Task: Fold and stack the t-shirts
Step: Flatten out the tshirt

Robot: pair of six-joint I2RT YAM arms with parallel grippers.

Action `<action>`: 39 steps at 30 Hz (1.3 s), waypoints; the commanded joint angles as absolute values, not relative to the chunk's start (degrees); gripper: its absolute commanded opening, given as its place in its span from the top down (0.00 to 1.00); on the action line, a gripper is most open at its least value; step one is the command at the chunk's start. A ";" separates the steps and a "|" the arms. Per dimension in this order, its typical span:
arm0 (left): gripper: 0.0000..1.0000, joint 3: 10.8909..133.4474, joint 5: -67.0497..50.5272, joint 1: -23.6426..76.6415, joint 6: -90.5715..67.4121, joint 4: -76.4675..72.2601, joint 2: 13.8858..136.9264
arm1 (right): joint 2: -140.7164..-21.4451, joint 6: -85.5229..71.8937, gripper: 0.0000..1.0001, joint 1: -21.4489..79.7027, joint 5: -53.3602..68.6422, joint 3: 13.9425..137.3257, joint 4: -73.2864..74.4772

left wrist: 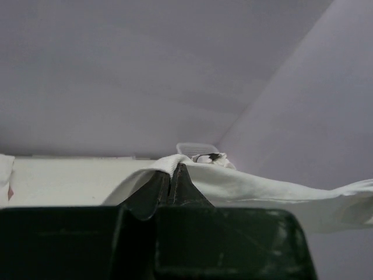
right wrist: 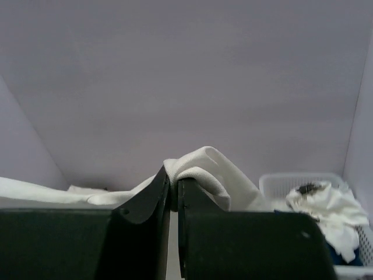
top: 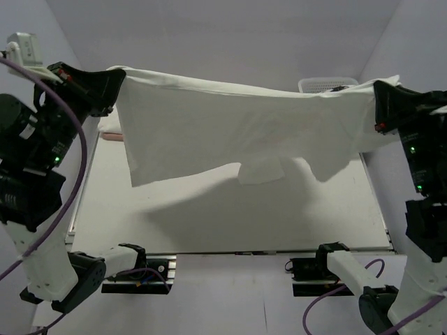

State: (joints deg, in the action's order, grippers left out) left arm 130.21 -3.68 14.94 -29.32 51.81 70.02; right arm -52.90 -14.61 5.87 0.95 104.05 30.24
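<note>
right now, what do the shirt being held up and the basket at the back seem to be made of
White t-shirt: soft, matte cloth, probably a cotton knit. It sags between its two held corners and its lower edge hangs in loose folds.
Basket: looks like pale, slightly translucent plastic. It has a thin, stiff rim and what looks like a slotted wall.

Robotics lab test cell: bare white walls (top: pixel 223 35) enclose a white table (top: pixel 230 223) below the left claw (top: pixel 114 87). Purple cables (top: pixel 84 157) loop beside it, near a small mounted camera (top: pixel 24 45).
</note>
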 commanded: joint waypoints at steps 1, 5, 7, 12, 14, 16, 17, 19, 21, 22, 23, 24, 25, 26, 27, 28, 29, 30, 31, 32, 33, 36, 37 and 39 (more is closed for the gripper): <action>1.00 132.01 -6.33 14.41 -27.51 49.57 67.07 | -51.51 -11.17 1.00 5.71 2.02 109.77 26.89; 1.00 132.63 -6.85 14.41 -27.51 48.35 64.43 | -51.15 -10.02 1.00 5.63 2.29 115.56 25.05; 1.00 132.63 -6.86 14.41 -28.04 47.73 63.81 | -51.94 -9.41 1.00 5.63 2.20 117.50 24.61; 1.00 130.00 -6.24 14.41 -28.56 47.72 66.00 | -55.01 -8.26 1.00 5.89 -1.48 116.90 24.43; 1.00 129.38 -4.94 14.41 -28.56 47.72 67.49 | -57.72 -7.65 1.00 5.80 -2.98 114.79 24.43; 1.00 128.67 -3.26 14.94 -28.04 47.72 70.55 | -59.14 -7.73 1.00 5.98 -2.64 112.52 23.73; 1.00 128.67 -0.90 14.94 -27.52 47.72 71.62 | -61.24 -7.04 1.00 5.80 -2.55 111.98 22.60; 1.00 128.67 2.00 14.94 -26.90 47.20 74.77 | -62.48 -6.77 1.00 5.80 -1.59 110.75 19.70; 1.00 128.67 2.72 14.94 -26.89 45.62 76.89 | -65.64 -6.24 1.00 5.89 -1.23 110.48 17.94; 1.00 128.67 3.94 14.42 -26.29 45.62 77.95 | -67.92 -5.72 1.00 5.63 -1.32 111.96 15.58; 1.00 128.67 3.95 14.41 -25.76 44.66 80.40 | -69.07 -5.71 1.00 5.71 -1.14 113.02 15.21; 1.00 128.67 4.74 14.41 -25.75 43.78 81.64 | -71.43 -5.63 1.00 5.80 -1.14 113.81 14.51; 1.00 129.37 4.75 14.41 -25.75 43.16 82.96 | -74.94 -5.71 1.00 5.63 -1.23 117.30 13.54; 1.00 131.46 5.79 14.41 -24.97 42.63 84.45 | -75.67 -6.06 1.00 5.71 -0.80 118.81 13.10; 1.00 132.88 6.67 14.41 -24.96 42.63 87.51 | -80.29 -6.33 1.00 5.63 -0.53 122.05 12.75; 1.00 134.63 7.20 14.41 -24.18 42.63 89.02 | -81.81 -6.24 1.00 5.89 -0.61 124.08 12.22; 1.00 137.87 7.73 14.41 -24.17 42.63 90.51 | -83.39 -6.76 1.00 5.80 -0.44 127.76 11.87; 1.00 139.12 8.26 14.41 -23.65 41.15 91.66 | -84.71 -7.29 1.00 5.80 -0.61 129.71 11.60; 1.00 140.26 9.48 14.41 -23.64 40.52 93.24 | -88.99 -7.29 1.00 5.89 -0.44 133.29 11.43; 1.00 140.88 10.01 14.41 -23.64 39.65 93.25 | -89.99 -7.64 1.00 5.71 0.69 134.72 9.95; 1.00 140.89 10.72 14.41 -23.12 37.81 93.25 | -91.48 -7.82 1.00 5.80 0.79 135.52 8.89; 1.00 140.19 10.72 14.41 -22.59 35.43 92.72 | -90.01 -8.26 1.00 5.71 0.26 131.51 2.21; 1.00 140.19 11.33 14.41 -22.59 34.81 92.72 | -88.87 -8.35 1.00 5.63 0.35 130.96 0.89; 1.00 140.19 12.03 14.41 -22.07 34.80 92.11 | -87.63 -8.18 1.00 5.63 0.26 129.64 -1.84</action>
State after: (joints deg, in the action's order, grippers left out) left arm 137.51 8.88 14.74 -23.77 39.90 96.38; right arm -92.27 -7.75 5.89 0.47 129.69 10.94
